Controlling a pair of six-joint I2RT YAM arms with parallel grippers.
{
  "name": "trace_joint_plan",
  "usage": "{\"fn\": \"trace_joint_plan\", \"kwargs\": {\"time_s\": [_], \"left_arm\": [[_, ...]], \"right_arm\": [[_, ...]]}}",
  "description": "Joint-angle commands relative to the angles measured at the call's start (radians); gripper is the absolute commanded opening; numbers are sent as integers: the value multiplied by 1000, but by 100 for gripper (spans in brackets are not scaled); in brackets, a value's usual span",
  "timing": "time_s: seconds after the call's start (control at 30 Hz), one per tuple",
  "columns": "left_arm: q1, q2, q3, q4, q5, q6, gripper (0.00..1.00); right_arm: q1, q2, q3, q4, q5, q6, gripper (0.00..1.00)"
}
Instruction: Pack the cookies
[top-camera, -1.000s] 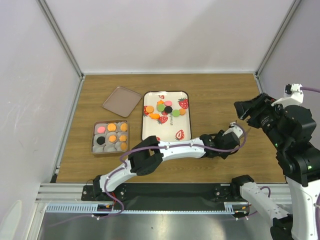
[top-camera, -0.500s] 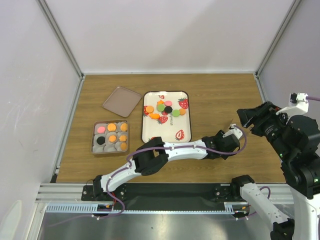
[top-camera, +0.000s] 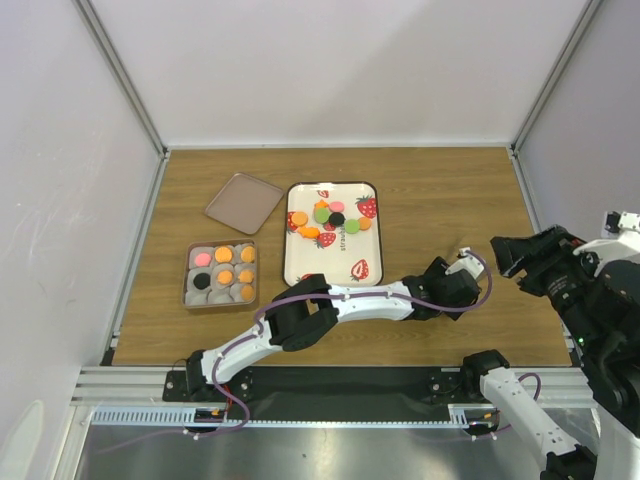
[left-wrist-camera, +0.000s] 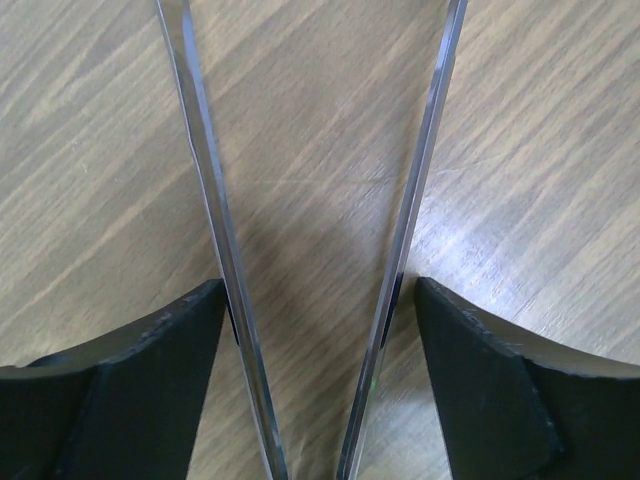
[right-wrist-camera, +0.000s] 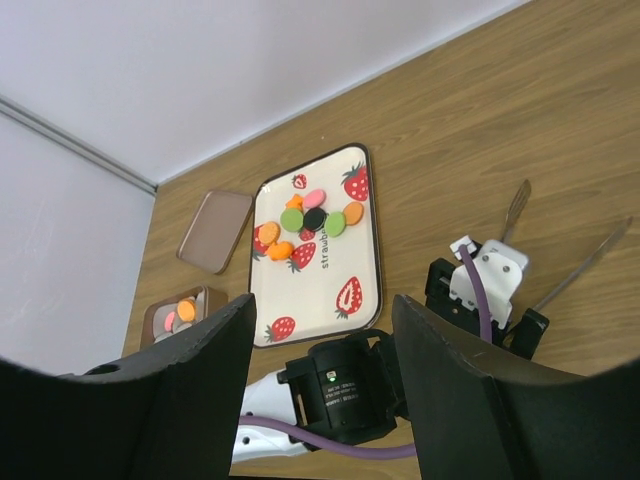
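Between picks: left gripper (left-wrist-camera: 310, 150), blades spread and empty, was lowered to wooden table (top-camera: 450, 190) right of white strawberry-printed tray (top-camera: 335, 255).

A wood-grain table (top-camera: 430, 190) fills the walled work cell; three things lie directly on it, two in its left half; a white strawberry-print tray (top-camera: 335, 255) sits near the middle; a flat brown lid (top-camera: 243, 202) lies just left of the tray's far end; a brown nine-compartment box (top-camera: 185, 290) sits nearer, left of the tray, apart from both.
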Motion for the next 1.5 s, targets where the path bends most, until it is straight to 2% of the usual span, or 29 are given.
{"fn": "trace_joint_plan", "kwargs": {"time_s": [0.0,0.43,0.6,0.8,1.0,1.1,1.27,1.3,1.4,1.47], "left_arm": [[-2,-38,-30,43,-17,8,84],[14,-234,-58,77,-50,81,96],[50,-348,-116,43,-40,12,95],[121,-573,-320,11,-50,-74,87],[283,-833,-611,-36,-46,-148,79],[366,-934,-699,-68,-46,-179,76],[526,-1012,-739,-157,-48,-255,68],[607,-1015,-736,-193,-33,-278,67],[754,-1015,-724,-220,39,-320,62],[814,-1006,-712,-233,30,-326,62]], "right_arm": [[-1,-3,59,-41,33,-7,63],[2,41,127,-36,12,-15,64],[4,66,133,2,-13,-20,65],[5,114,92,108,-47,-26,65],[5,179,-9,281,-104,-6,65],[5,233,-60,373,-160,0,65],[2,330,-143,549,-215,14,64],[4,342,-163,580,-222,19,64],[2,416,-218,665,-248,28,63],[1,460,-246,711,-264,27,62]]}}
